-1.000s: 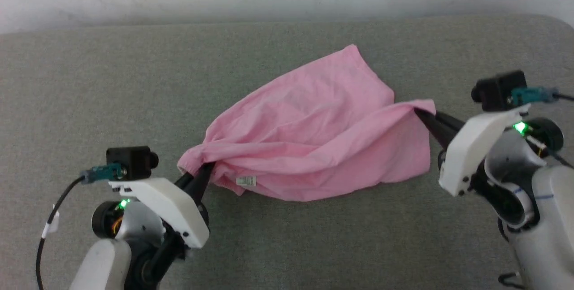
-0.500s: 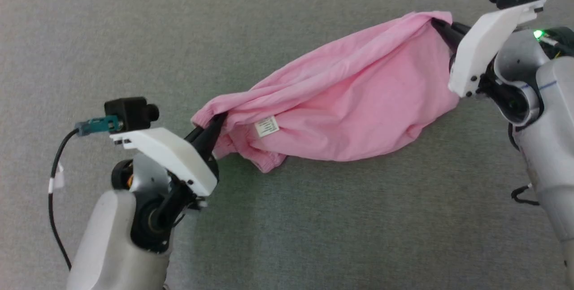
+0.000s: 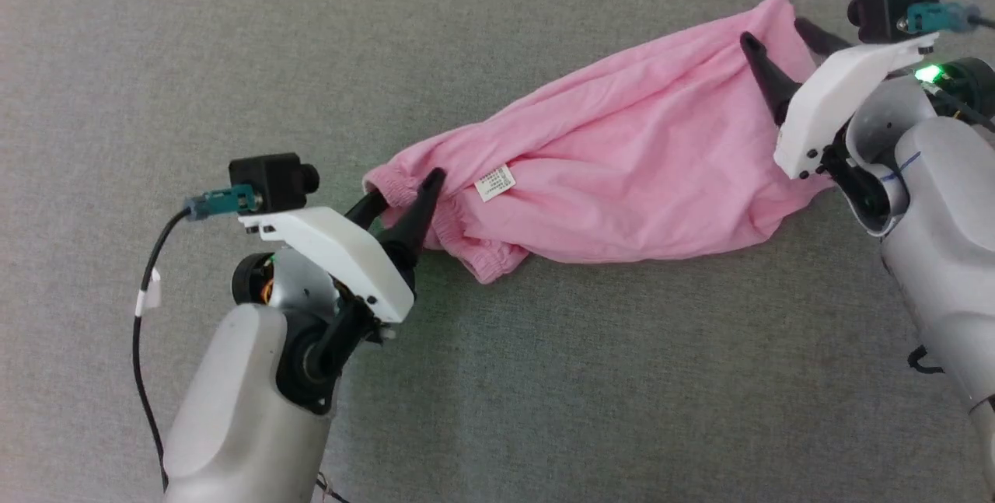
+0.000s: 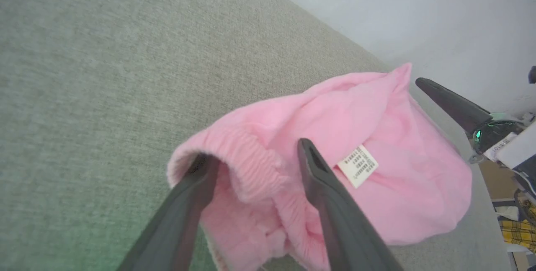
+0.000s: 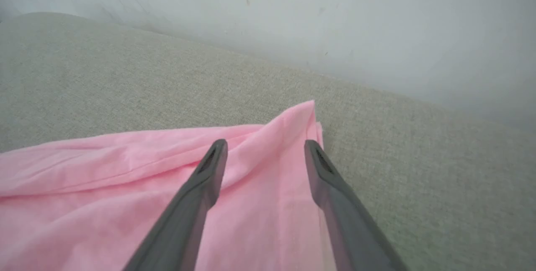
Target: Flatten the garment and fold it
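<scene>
The pink garment (image 3: 622,169) lies in a long rumpled band on the grey surface, running from lower left to upper right. Its gathered waistband (image 3: 396,188) and white tag (image 3: 494,182) are at the left end. My left gripper (image 3: 404,186) is open there, and the waistband (image 4: 251,170) bunches between its spread fingers (image 4: 251,151). My right gripper (image 3: 773,30) is open over the garment's pointed far corner (image 5: 307,116). Its fingers (image 5: 264,143) straddle the cloth (image 5: 104,187) without pinching it. The left wrist view shows one right-gripper finger (image 4: 448,101) past the garment (image 4: 398,195).
A grey cloth-covered surface (image 3: 544,378) spreads all around the garment, with open room in front and to the left. A white wall (image 5: 293,19) borders its far edge. A black cable (image 3: 148,285) hangs beside my left wrist.
Both grippers have gone from shut on the garment's ends to open, and the stretched cloth has settled onto the surface. The head camera has tipped down, so the wall has left its view.
</scene>
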{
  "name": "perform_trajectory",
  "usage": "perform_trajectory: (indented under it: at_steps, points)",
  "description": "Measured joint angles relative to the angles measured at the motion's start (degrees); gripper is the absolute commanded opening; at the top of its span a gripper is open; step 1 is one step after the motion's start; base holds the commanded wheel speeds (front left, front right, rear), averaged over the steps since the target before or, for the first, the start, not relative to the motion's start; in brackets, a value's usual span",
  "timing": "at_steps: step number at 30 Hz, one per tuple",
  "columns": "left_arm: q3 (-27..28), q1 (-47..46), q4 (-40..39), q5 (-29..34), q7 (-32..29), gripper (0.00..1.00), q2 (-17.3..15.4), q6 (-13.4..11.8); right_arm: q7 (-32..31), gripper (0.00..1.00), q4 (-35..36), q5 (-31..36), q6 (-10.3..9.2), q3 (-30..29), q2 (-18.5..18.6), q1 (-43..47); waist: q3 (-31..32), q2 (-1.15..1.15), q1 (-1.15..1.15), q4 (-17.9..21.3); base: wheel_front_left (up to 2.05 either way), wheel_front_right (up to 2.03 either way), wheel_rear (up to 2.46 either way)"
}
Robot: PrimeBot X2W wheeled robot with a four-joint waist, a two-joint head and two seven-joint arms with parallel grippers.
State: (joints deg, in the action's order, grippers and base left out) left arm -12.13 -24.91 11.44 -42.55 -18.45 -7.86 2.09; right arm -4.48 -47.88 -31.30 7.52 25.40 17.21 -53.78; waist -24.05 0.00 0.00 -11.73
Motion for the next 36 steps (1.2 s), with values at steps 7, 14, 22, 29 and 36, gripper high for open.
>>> perform_trajectory:
  at_steps: [7,14,22,29,36]
  points:
    - [0.0,5.7,-3.3,5.2,7.2,1.00,-1.3,-1.9,16.1,1.00,1.1,2.8,0.02,3.5,0.5,3.9,3.7,0.00,0.00,1.0,0.00,0.00,0.00]
    - [0.4,12.7,-10.0,15.4,13.5,1.00,-5.3,-8.9,19.1,1.00,9.6,6.5,0.01,-1.4,-0.7,12.1,8.9,0.00,-0.01,3.4,0.00,0.00,0.00]
    - [0.4,15.9,-14.3,15.6,10.6,1.00,-6.3,-10.5,19.1,1.00,29.0,13.6,0.02,-12.4,-4.6,30.9,13.7,0.00,-0.02,7.6,0.00,0.00,0.00]
    - [-0.3,15.8,-12.5,11.4,-1.4,1.00,-8.7,-10.2,11.6,1.00,44.7,18.4,0.01,-19.4,-8.6,46.0,15.4,0.00,-0.01,11.3,0.00,0.00,0.00]
    - [-1.8,10.2,-6.6,9.1,-11.9,1.00,-10.9,-8.6,6.2,1.00,54.2,19.2,0.01,-21.2,-11.0,52.1,15.0,0.00,0.00,13.5,0.00,0.00,0.00]
